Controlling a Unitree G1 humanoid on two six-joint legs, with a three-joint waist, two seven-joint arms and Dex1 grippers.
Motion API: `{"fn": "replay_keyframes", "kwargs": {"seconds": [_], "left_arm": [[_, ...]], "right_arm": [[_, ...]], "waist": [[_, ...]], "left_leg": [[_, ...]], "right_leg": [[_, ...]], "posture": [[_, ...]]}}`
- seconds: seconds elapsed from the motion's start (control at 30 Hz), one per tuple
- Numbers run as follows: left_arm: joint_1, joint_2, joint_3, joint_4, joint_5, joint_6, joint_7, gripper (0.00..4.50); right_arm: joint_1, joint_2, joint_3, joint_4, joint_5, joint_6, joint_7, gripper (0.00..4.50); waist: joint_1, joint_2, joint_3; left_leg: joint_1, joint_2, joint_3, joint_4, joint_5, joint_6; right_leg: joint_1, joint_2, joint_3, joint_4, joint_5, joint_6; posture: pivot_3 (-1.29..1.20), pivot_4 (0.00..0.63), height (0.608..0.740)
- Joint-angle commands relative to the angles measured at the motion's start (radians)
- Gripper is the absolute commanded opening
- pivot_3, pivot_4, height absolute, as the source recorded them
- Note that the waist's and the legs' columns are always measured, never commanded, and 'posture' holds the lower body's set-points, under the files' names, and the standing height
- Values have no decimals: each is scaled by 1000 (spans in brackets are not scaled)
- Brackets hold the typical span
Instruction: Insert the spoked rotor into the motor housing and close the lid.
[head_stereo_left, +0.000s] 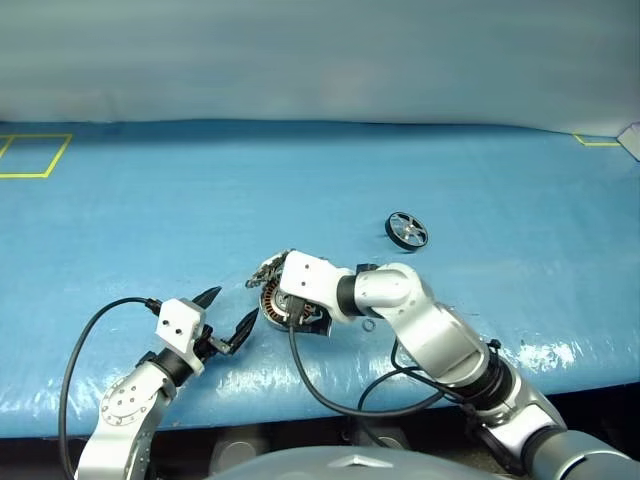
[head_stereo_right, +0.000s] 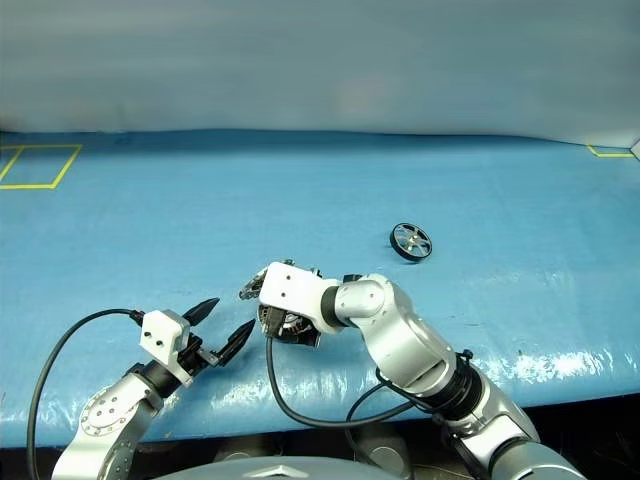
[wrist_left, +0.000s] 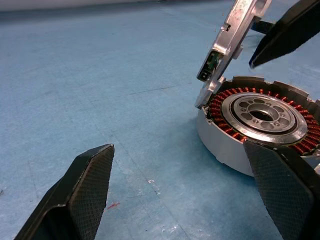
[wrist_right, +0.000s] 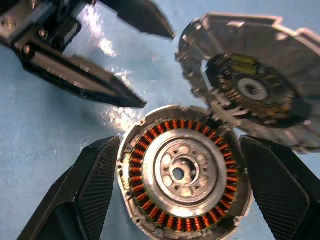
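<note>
The motor housing (wrist_right: 182, 172) lies on the blue table with its copper windings and metal hub showing. Its lid (wrist_right: 255, 80) stands tilted up, hinged at the housing's rim. My right gripper (wrist_right: 180, 140) hangs open just above the housing, one finger on each side of it and nothing between them. My left gripper (head_stereo_left: 232, 307) is open and empty, close to the housing's left side and pointing at it. The spoked rotor (head_stereo_left: 406, 230) rests by itself on the table, further back and to the right. In the head views my right wrist covers much of the housing (head_stereo_left: 272, 306).
The blue cover (head_stereo_left: 150, 220) spans the whole table, and its front edge runs just below my arms. Yellow tape marks sit at the far left (head_stereo_left: 35, 155) and far right (head_stereo_left: 598, 141). Black cables (head_stereo_left: 330, 395) loop from both wrists near the front edge.
</note>
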Motion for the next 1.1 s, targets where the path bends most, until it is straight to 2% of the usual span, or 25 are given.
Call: {"fn": "replay_keyframes", "kwargs": {"seconds": [0.03, 0.17, 0.33, 0.5, 0.67, 0.97, 1.1], "left_arm": [[9, 11, -8, -17, -23, -31, -38, 4500], [20, 29, -17, -23, -26, -44, -72, 4500], [12, 53, -18, -14, -20, -79, -106, 4500], [0, 59, -17, 5, 9, -174, -123, 4500], [-2, 62, -24, 21, 22, -226, -134, 4500], [5, 77, -76, 39, 36, -252, -169, 4500], [-4, 61, -98, 64, 48, -297, -165, 4500]], "right_arm": [[95, 18, -171, -102, 143, -67, 22, 4043], [297, 37, -353, -123, 259, -178, -9, 4043], [496, 20, -446, -34, 289, -345, -74, 4043], [638, 63, -445, 109, 217, -587, -236, 4043], [732, 91, -431, 208, 180, -754, -330, 4043], [874, 74, -421, 242, 189, -851, -379, 4043], [895, 73, -418, 270, 185, -869, -396, 4043]], "waist": [[2, 0, 0], [3, 0, 0], [-1, 1, 1], [-1, 1, 1], [1, 1, 1], [1, 1, 1], [3, 0, 0]], "left_leg": [[0, 0, 0, 0, 0, 0], [0, 0, -1, 0, -1, -1], [2, 1, 0, 1, -1, -1], [2, 2, 1, 1, -1, -1], [1, 1, 3, 0, -1, -1], [2, 7, 5, 1, -2, -1], [1, 8, 6, 1, -2, -1]], "right_leg": [[0, 0, 0, 0, 0, 0], [2, 0, -1, -1, -1, -1], [3, 0, -1, 0, -1, -1], [2, 0, -1, 0, -1, -1], [1, 0, 1, 0, -1, -1], [1, 0, 2, 0, -1, 0], [-5, 0, 3, 0, -1, 0]], "posture": [[0, 150, 740], [0, 150, 740], [0, 150, 740], [0, 150, 740], [0, 150, 740], [0, 150, 740], [0, 150, 740]]}}
